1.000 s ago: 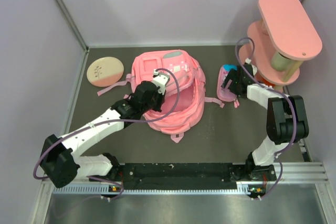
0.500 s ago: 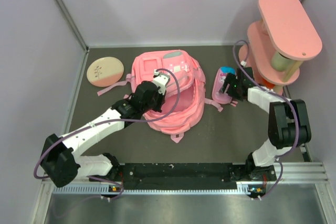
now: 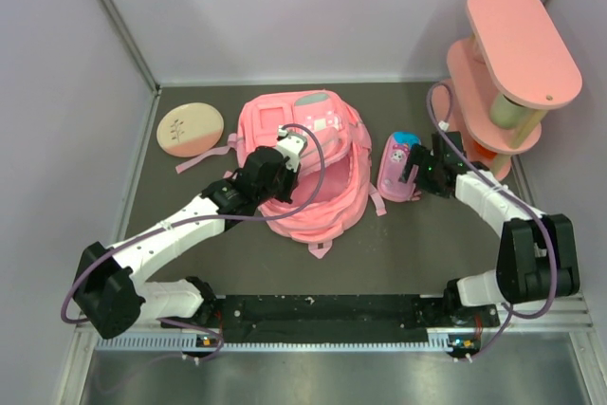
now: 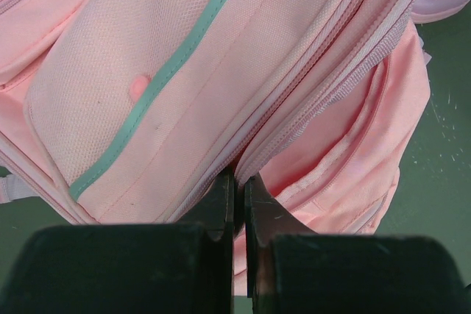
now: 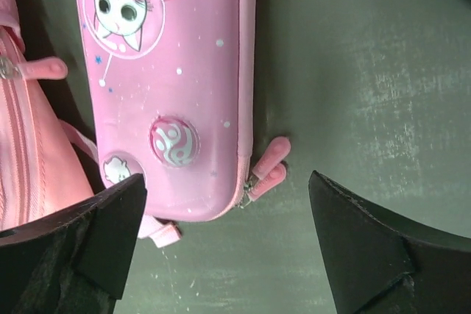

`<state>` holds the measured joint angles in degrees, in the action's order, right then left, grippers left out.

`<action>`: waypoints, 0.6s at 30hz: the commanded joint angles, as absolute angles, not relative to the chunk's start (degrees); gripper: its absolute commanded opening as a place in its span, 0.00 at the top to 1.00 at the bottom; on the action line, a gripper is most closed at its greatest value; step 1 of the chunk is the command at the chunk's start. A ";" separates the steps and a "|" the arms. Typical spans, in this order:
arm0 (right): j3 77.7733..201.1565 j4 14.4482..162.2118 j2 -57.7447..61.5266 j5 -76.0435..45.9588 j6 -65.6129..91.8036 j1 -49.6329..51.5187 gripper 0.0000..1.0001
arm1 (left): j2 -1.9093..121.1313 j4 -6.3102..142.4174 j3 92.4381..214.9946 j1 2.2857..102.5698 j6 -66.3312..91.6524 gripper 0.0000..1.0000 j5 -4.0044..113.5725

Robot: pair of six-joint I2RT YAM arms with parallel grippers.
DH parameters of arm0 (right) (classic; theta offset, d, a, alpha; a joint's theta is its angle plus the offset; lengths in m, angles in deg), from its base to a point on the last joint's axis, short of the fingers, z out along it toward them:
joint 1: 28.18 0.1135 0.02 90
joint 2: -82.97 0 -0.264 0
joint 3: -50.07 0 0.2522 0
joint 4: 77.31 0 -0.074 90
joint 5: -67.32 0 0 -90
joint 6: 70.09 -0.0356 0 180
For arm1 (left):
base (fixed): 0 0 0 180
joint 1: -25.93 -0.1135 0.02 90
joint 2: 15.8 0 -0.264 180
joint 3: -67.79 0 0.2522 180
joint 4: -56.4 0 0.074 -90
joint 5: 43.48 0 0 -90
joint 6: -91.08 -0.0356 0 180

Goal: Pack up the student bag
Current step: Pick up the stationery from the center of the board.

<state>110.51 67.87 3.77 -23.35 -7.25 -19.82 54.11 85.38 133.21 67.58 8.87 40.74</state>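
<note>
The student bag (image 3: 322,149) is lying flat mid-worktop (image 3: 427,244). The left tool (image 4: 235,195) is sitting closed right at its main zipper seam, though I cannot tell whether it is pinching any fabric. The right tool (image 5: 224,182) is hovering wide open around the near end of the pencil case (image 5: 165,86), which is just beside the bag. With only that rounded end between the fingers, closing risks squirting the slick shell sideways — or snagging the strap end (image 5: 160,234) poking from beneath. If the seam is not being held apart, the case risks jamming against it.
</note>
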 commanded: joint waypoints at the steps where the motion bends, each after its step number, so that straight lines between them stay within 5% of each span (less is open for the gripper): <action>1: 114.19 75.18 0.63 -22.89 -9.71 -21.41 0.10 | 52.32 85.80 134.90 67.06 11.63 1.00 40.98; 9: 117.18 84.61 -14.84 -11.71 -12.52 -23.44 0.11 | 51.18 87.21 134.55 67.06 11.45 1.00 39.84; 18: 113.23 93.93 -17.23 0.07 -15.25 -23.18 0.36 | 52.93 87.21 135.07 66.97 11.28 1.00 40.54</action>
<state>115.58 90.58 -16.07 -6.08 -13.98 -23.54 53.44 86.45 133.21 67.49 8.83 40.72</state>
